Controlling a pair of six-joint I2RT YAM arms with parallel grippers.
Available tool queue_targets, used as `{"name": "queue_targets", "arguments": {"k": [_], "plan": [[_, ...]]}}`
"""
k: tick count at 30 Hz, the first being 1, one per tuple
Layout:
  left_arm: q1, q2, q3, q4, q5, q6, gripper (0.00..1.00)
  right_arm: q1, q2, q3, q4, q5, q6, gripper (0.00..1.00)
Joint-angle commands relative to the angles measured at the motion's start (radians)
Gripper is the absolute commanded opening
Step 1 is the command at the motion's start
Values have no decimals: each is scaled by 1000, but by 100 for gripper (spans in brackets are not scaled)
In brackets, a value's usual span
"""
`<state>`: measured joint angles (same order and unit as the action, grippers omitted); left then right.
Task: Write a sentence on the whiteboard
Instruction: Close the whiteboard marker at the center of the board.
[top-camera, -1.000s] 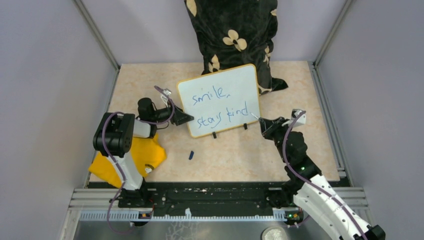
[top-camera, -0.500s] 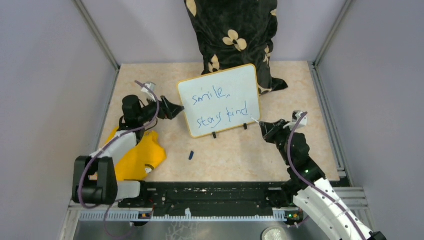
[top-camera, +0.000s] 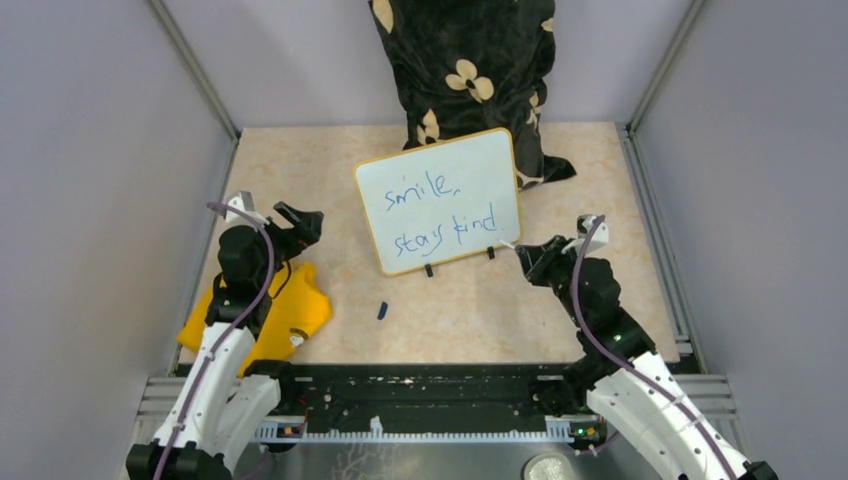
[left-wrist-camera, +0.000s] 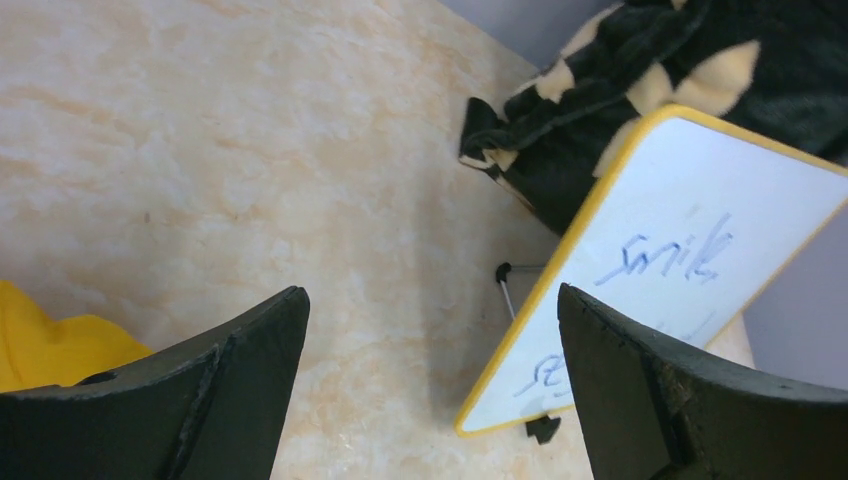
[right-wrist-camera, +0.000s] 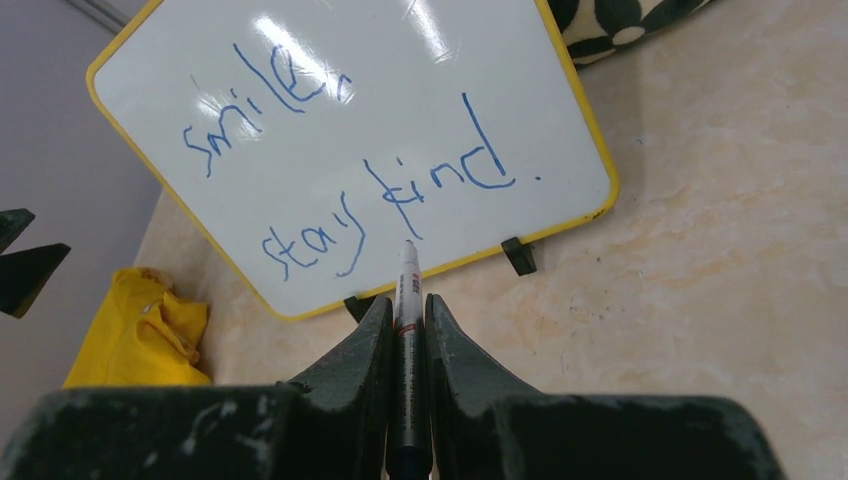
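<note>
The whiteboard (top-camera: 470, 165) stands tilted on two black feet at the table's middle back, with the sentence (top-camera: 440, 212) "smile, stay kind." in blue on two lines. It also shows in the right wrist view (right-wrist-camera: 400, 110) and the left wrist view (left-wrist-camera: 690, 215). My right gripper (top-camera: 528, 258) is shut on a white marker (right-wrist-camera: 408, 272), whose tip points at the board's lower right edge, just off it. My left gripper (top-camera: 298, 222) is open and empty, left of the board and apart from it; its jaws stand wide in the left wrist view (left-wrist-camera: 432, 295).
A yellow cloth (top-camera: 270, 310) lies at the near left under my left arm. A small blue marker cap (top-camera: 382, 311) lies on the table in front of the board. A black floral fabric (top-camera: 465, 70) hangs behind the board. Walls close in on both sides.
My left gripper has drawn back leftward from the board's left edge and now sits over the yellow cloth's far side. My right gripper with the marker has barely shifted.
</note>
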<state>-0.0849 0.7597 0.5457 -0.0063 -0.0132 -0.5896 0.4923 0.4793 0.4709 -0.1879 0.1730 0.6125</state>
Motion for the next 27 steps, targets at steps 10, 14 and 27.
{"name": "queue_targets", "arguments": {"k": [10,14,27], "plan": [[-36,27,26,-373,134,-109,99,-3,-85,86,-156,48,-86,0],[-36,87,75,-401,244,36,99,-3,-94,79,-158,54,-91,0],[-374,215,108,-391,238,185,99,-4,-168,18,-135,69,-124,0]]}}
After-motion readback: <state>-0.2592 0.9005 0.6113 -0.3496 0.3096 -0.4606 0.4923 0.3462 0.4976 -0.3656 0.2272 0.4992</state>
